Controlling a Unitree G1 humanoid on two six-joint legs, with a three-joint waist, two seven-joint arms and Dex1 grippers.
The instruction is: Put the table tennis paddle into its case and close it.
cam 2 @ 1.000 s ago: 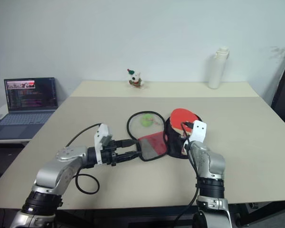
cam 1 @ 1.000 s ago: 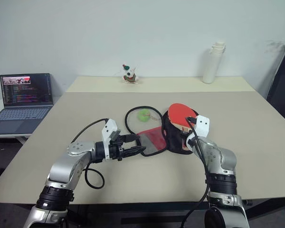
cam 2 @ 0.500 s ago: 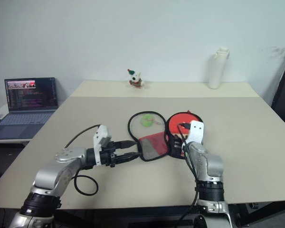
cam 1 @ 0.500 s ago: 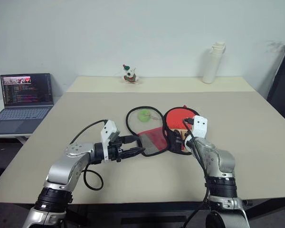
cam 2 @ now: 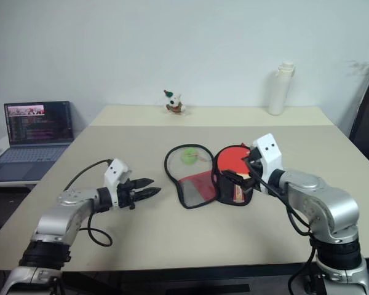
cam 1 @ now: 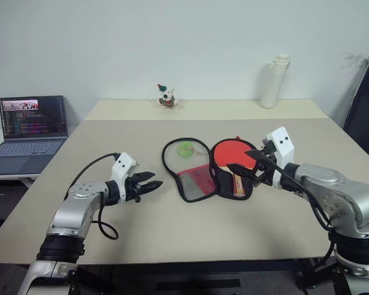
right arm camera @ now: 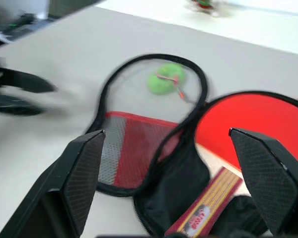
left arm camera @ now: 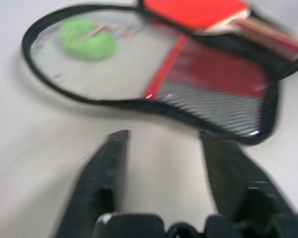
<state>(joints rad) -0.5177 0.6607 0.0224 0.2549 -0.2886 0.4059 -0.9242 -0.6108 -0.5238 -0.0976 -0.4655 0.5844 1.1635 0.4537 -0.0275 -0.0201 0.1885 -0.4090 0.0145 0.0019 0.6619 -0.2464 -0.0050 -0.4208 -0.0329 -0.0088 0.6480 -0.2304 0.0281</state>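
Paddle lying in its open case, both tools drawn back

Paddle point(cam 1: 232, 153) rests on the right half of the case point(cam 1: 208, 170), red face up and handle toward the near edge of the bench point(cam 1: 172, 246); a second ago the right tool point(cam 1: 244, 166) was down on it, pressing it into the pouch, and the left tool point(cam 1: 149, 184) was at the near edge of the open flap; now both have come away. The right tool hangs well above the bench, jaws spread wide and empty; the left tool sits well to the left of the case, jaws partly apart, holding nothing and touching nothing. The flap lies flat to the left, with a green ball point(cam 1: 186, 148) on its far part; so insertion looks done, and folding the flap over and zipping remain.
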